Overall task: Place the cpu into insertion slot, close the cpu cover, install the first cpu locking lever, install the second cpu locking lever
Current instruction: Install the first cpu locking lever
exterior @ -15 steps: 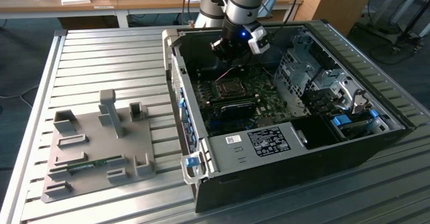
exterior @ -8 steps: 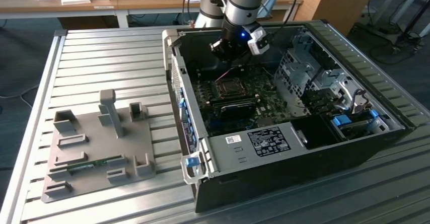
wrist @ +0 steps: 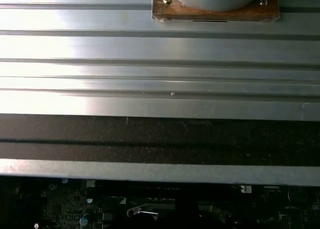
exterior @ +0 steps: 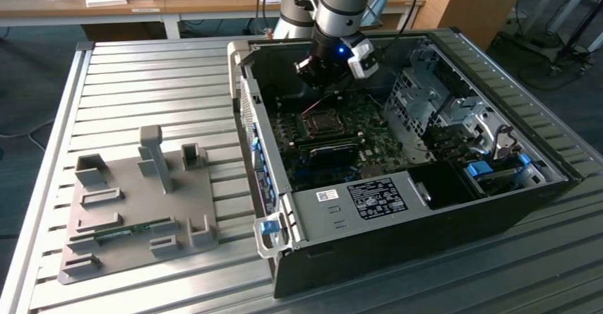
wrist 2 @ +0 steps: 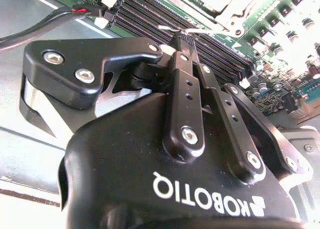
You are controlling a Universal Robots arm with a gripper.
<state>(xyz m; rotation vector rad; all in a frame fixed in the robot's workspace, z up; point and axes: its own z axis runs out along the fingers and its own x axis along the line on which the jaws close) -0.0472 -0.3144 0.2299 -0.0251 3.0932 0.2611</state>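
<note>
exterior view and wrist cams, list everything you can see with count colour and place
computer case: one, black, open, on the slatted table
motherboard: one, green, inside the case
cpu socket: one, silvery frame, on the motherboard below the gripper
fixture tray: one, grey, at the exterior view's left
slatted table: one, silver, under everything
desk: one, wooden, behind
arm: one, grey, above the case
gripper: one, black, over the motherboard

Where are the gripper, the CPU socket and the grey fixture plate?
gripper [wrist 2: 181, 38]: second wrist view, at the meeting fingertips.
CPU socket [exterior: 323, 123]: exterior view, centre of the square socket on the motherboard.
grey fixture plate [exterior: 127, 187]: exterior view, bare flat area of the plate.
</note>
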